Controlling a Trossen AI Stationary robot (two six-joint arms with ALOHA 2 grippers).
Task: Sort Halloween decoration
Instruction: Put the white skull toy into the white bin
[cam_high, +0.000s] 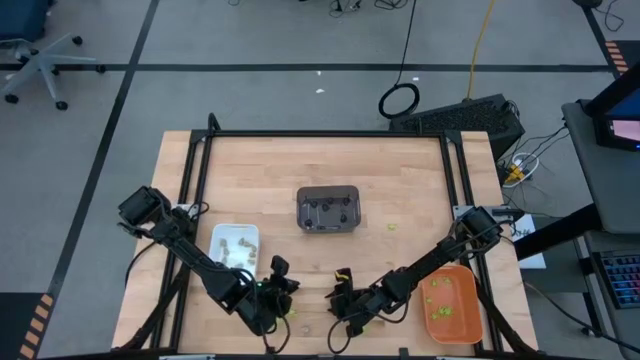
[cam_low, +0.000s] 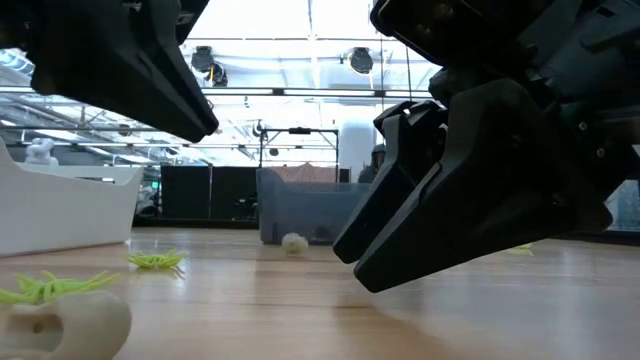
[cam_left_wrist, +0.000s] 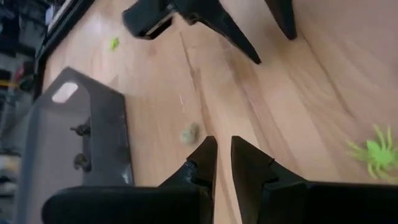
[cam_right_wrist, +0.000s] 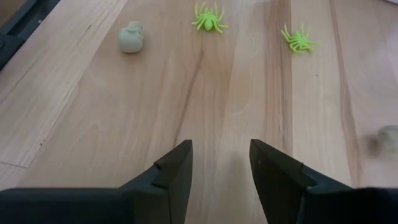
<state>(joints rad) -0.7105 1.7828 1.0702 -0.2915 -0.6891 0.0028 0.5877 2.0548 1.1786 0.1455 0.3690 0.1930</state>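
Small Halloween trinkets lie loose on the wooden table: a pale one (cam_left_wrist: 190, 132) just beyond my left gripper's fingertips, another pale one (cam_right_wrist: 131, 37), and two lime-green spiders (cam_right_wrist: 209, 17) (cam_right_wrist: 299, 39) ahead of my right gripper. My left gripper (cam_left_wrist: 224, 149) hovers near the table's front edge with a narrow gap between its fingers and nothing in it. My right gripper (cam_right_wrist: 221, 155) stands open beside it, also with nothing between its fingers. One of these green spiders (cam_left_wrist: 376, 152) lies off to one side of the left gripper.
A white tray (cam_high: 233, 245) with tan trinkets sits at the front left. A dark grey tray (cam_high: 328, 208) with dark ones is at the table's middle. An orange tray (cam_high: 452, 305) with green ones is at the front right. A stray green trinket (cam_high: 392, 226) lies right of the grey tray.
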